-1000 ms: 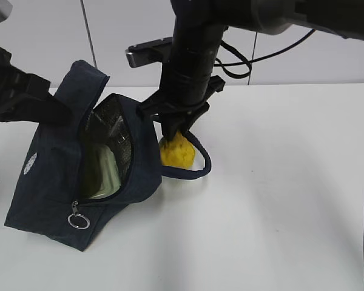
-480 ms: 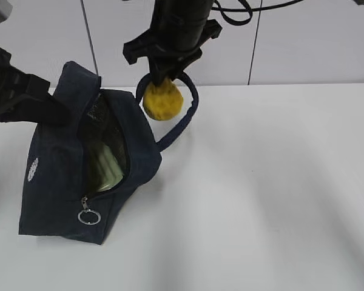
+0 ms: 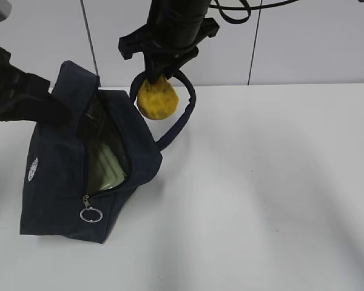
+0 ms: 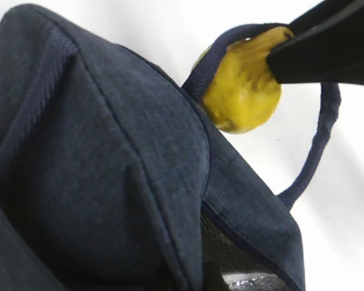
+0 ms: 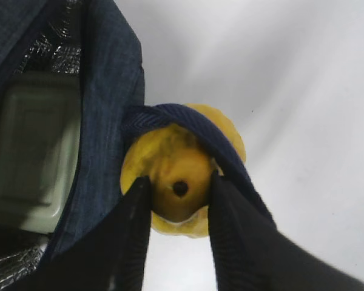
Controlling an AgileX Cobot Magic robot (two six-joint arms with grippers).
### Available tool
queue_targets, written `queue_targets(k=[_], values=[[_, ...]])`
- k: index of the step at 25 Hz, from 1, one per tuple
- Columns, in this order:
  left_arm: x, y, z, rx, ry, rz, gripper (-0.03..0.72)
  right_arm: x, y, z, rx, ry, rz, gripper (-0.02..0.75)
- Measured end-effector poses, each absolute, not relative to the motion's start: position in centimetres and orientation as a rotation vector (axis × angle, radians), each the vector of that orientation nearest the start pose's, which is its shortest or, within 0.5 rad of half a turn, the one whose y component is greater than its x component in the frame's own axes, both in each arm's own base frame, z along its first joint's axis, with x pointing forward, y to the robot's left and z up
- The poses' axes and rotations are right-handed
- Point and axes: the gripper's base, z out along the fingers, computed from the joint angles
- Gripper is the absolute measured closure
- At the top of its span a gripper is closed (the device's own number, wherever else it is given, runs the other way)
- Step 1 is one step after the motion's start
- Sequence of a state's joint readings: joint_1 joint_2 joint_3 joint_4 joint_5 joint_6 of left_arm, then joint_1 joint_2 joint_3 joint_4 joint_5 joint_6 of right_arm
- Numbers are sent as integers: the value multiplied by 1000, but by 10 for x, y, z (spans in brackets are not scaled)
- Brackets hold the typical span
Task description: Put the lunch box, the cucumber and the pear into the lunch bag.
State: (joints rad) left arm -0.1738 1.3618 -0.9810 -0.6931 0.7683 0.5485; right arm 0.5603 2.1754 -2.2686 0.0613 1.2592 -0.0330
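The navy lunch bag stands at the left with its zipper open. The sage-green lunch box lies inside it and also shows in the right wrist view. My right gripper is shut on the yellow pear and holds it in the air beside the bag's top right corner. The bag's strap loops round the pear. My left gripper is at the bag's raised flap; fabric fills the left wrist view and hides its fingers. The cucumber is out of view.
The silver ring pull hangs at the bag's front lower edge. The white table stretches to the right of the bag. A white wall stands behind.
My right gripper has lifted the pear off the table and carried it up and left, dragging the strap with it. The bag has shifted slightly right and stands more upright.
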Motion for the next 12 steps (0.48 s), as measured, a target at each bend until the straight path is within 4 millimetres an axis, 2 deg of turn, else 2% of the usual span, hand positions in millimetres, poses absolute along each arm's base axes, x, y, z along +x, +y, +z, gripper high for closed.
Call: queue_targets(k=[5, 7, 12], values=[[263, -87, 290, 417, 2440, -639, 666, 392, 254, 306, -801, 2631, 252, 496], [263, -87, 290, 417, 2440, -639, 666, 386, 251, 306, -819, 2642, 262, 496], [264, -87, 290, 414, 2438, -637, 666, 373, 245, 331, -839, 2587, 300, 496]])
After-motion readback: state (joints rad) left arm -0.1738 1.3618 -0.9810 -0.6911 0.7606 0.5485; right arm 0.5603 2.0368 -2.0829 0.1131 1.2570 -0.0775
